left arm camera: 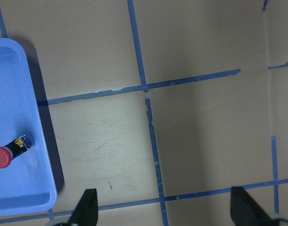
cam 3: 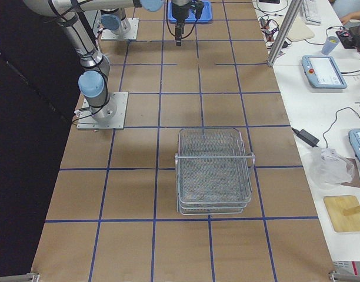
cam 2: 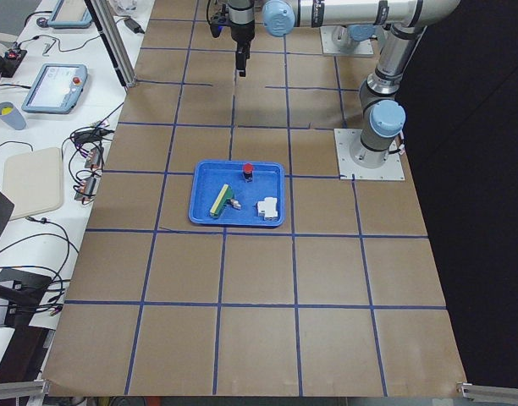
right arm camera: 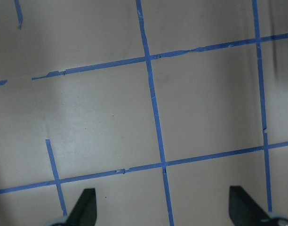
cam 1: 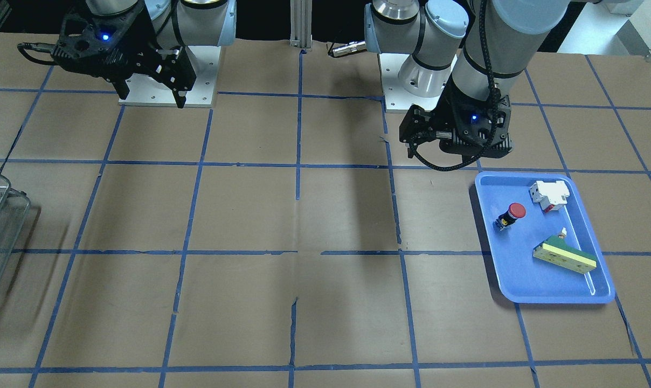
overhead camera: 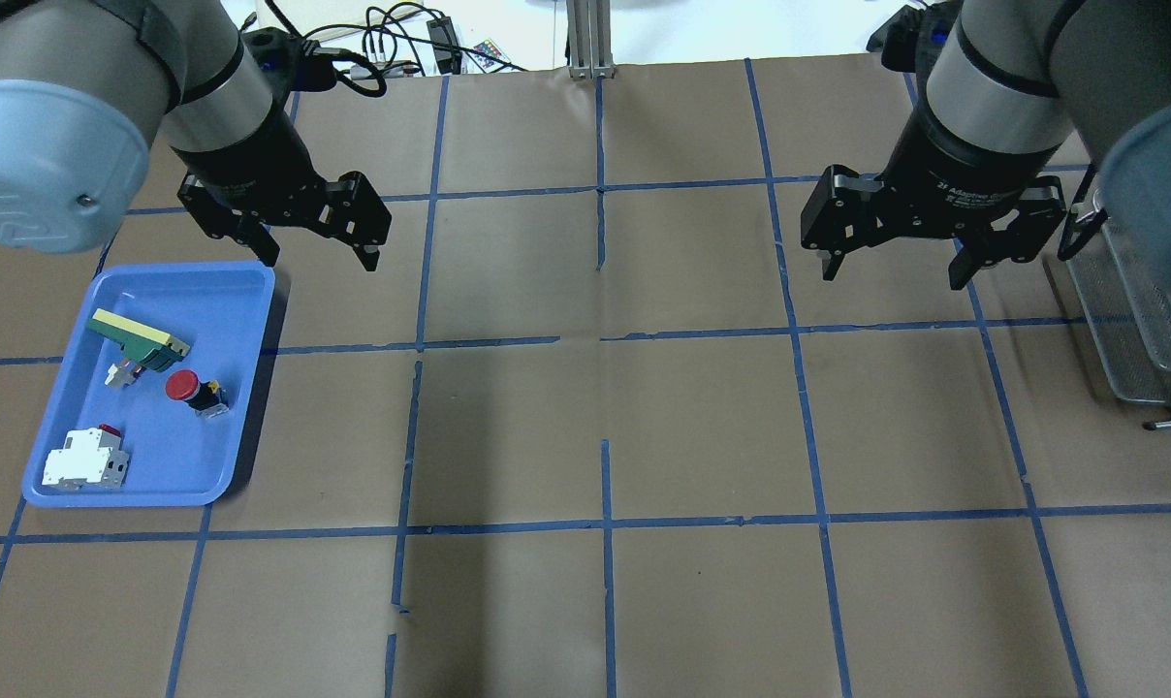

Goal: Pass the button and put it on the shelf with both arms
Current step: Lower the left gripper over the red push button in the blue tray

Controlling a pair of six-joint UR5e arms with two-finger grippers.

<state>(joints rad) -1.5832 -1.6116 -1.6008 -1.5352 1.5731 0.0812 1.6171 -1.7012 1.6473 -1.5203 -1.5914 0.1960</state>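
Red button (overhead camera: 188,389) x1, shelf (cam 3: 214,171) x1

Below the left gripper (overhead camera: 324,262), jaws wide apart, lies open table (overhead camera: 595,427). The tray (overhead camera: 227,320) sits just to its left; in it the button (overhead camera: 190,389) lies apart from the green block (overhead camera: 140,337) and the white block (overhead camera: 86,463). To the right of the right gripper (overhead camera: 892,279), jaws also spread, stands the shelf (overhead camera: 1138,330).
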